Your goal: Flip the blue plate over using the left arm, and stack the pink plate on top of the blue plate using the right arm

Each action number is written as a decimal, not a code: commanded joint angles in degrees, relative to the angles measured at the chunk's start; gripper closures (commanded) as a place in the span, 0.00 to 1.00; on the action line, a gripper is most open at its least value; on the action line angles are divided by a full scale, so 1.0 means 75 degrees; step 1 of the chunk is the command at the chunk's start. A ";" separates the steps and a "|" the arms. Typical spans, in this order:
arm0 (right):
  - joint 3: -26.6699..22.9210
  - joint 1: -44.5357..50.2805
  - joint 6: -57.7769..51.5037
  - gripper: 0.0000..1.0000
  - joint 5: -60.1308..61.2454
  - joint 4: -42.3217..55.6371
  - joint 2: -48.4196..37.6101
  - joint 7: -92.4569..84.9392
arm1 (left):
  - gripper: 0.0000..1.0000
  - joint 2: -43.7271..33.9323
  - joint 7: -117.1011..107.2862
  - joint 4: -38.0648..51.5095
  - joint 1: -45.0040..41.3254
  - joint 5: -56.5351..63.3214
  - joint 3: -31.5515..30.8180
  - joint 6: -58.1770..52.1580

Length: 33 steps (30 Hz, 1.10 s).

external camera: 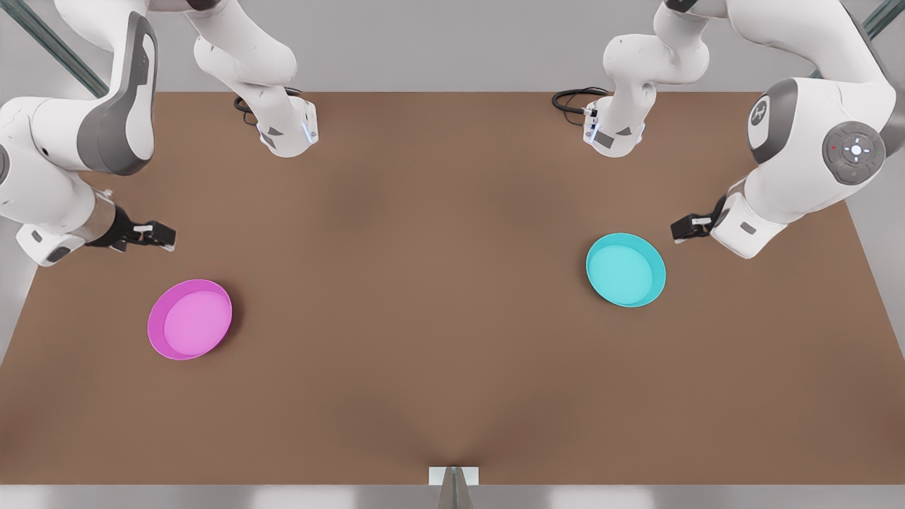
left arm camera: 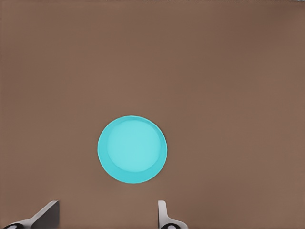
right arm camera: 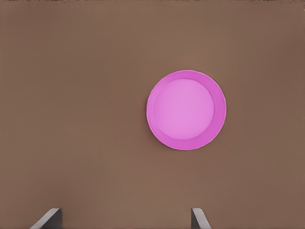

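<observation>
Two plates flat on the table, both grippers off them and holding nothing

Left gripper hangs above the brown table at the front view's right, just beside the blue plate on its outer side, not touching it. In the left wrist view its two fingertips stand spread wide with bare table between them; the blue plate lies beyond the tips, clear of both. Nothing gripped.

Right gripper sits at the front view's left, near the pink plate but apart from it, on the side toward the arm bases. In the right wrist view its fingertips are also spread wide and empty — the pink plate lies well past the tips, offset toward one finger.

Pose: both arms reach in from the table's side edges, forearms bent low, grippers pointing toward the table's middle. Left arm is folded at the front view's right, right arm at its left.

Looks: blue plate is a round shallow turquoise dish, low rim, plain flat inside, open side up. Pink plate is the same shape in magenta with a lighter pink inside, also open side up. The two plates are well apart, on opposite halves of the table — not stacked.
</observation>
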 commanded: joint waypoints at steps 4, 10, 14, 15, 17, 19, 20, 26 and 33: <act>0.0006 -0.0011 0.0226 0.00 0.0015 0.0004 -0.0007 -0.0243 | 0.00 0.0274 -0.0750 -0.1624 0.0074 -0.0029 0.0339 0.1263; -0.0005 -0.0011 0.0226 0.00 0.0015 0.0015 -0.0018 -0.0243 | 0.00 0.1751 0.6571 -0.3111 0.1269 -0.2102 0.1534 0.4226; 0.0006 -0.0011 0.0226 0.00 0.0015 0.0015 -0.0007 -0.0255 | 0.00 0.2337 0.8692 -0.3511 0.1562 -0.2818 0.1558 0.4604; 0.0006 -0.0011 0.0226 0.00 0.0015 0.0015 -0.0007 -0.0255 | 0.00 0.2407 0.9117 -0.3699 0.1550 -0.2807 0.1558 0.4675; 0.0006 0.0001 0.0249 0.00 0.0004 0.0004 0.0005 -0.0255 | 0.00 0.2454 1.0252 -0.3934 0.1550 -0.2818 0.1558 0.4546; 0.0006 0.0001 0.0249 0.00 0.0004 0.0004 0.0017 -0.0267 | 0.00 0.2442 1.1062 -0.4121 0.1550 -0.2818 0.1558 0.4124; 0.0006 0.0001 0.0238 0.00 0.0004 0.0004 0.0017 -0.0267 | 0.00 0.2454 1.1074 -0.4226 0.1550 -0.2818 0.1558 0.4136; 0.0006 0.0024 0.0249 0.00 0.0004 -0.0008 0.0028 -0.0267 | 0.00 0.2677 1.0793 -0.4590 0.1398 -0.2853 0.1558 0.4534; 0.0006 0.0024 0.0249 0.00 0.0004 -0.0020 0.0040 -0.0267 | 0.22 0.2864 0.9985 -0.4578 0.1234 -0.3099 0.1558 0.4721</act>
